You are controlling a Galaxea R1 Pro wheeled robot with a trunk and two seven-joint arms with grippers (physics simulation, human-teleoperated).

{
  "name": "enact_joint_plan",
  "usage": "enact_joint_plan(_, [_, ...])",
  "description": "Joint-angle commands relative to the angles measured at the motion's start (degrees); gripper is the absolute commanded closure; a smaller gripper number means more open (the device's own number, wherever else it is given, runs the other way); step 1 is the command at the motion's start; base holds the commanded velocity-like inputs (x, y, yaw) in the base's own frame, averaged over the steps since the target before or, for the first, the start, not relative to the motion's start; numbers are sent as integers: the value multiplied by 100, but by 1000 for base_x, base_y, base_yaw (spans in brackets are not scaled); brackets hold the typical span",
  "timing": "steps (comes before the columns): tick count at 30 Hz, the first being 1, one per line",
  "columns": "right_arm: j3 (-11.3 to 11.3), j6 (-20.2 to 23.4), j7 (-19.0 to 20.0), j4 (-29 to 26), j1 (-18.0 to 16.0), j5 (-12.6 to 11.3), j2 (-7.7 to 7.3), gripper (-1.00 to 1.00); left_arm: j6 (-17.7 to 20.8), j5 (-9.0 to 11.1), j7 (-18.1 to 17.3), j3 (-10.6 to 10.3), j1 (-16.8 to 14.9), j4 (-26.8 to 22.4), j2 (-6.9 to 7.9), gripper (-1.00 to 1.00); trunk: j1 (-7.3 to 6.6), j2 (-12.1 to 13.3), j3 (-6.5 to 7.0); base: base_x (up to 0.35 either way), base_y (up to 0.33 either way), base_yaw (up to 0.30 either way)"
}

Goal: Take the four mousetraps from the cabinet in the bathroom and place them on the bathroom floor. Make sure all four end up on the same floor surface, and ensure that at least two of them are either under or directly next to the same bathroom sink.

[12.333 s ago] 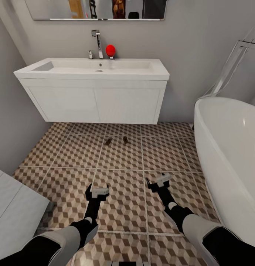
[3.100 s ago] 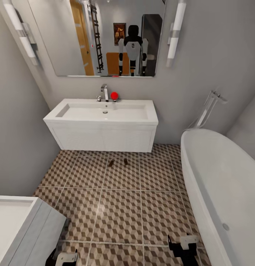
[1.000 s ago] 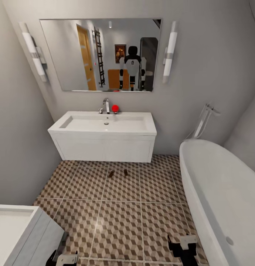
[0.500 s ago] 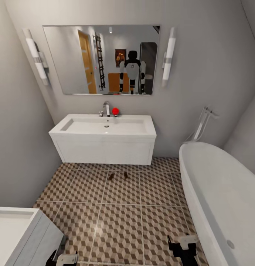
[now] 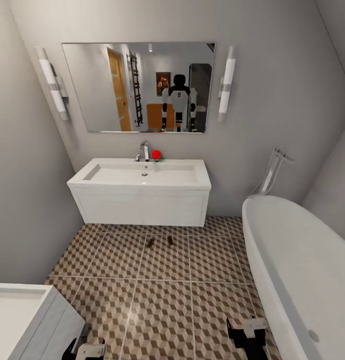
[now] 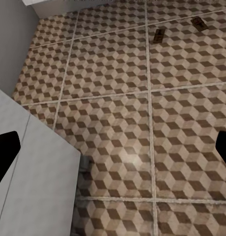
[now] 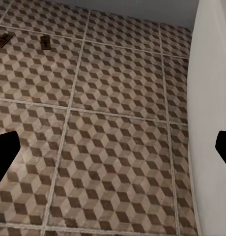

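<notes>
Claws: two of them. Left claw sits at the bottom edge of the head view by the grey-white unit; right claw hangs low beside the bathtub. In each wrist view the dark finger tips sit way out at opposite edges with nothing between, so both are spread wide and holding nothing.
Mousetraps: two on show, left one and right one, little brown boards lying flat on the bathroom floor.
Mousetraps vs sink: both are on the tiles just in front of the white vanity, about under the middle of the bathroom sink, near each other but not touching.
Mousetraps vs claws: well apart from both, further into the room; left wrist view catches them far off and, right wrist view too and.
Sink: one basin, looks empty, with a chrome tap and a red ball-shaped thing on its back ledge.
Mirror: one mirror, flanked by two tube lights; the cabinet appears in it as an orange-brown reflection behind the robot.
</notes>
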Motion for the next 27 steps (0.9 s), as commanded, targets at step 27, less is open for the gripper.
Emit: enact_joint_plan(27, [50, 0, -35, -1, -3, -18, 1, -100, -16, 22, 21, -49, -7, 19, -3, -100, 4, -11, 240, 0, 0, 0])
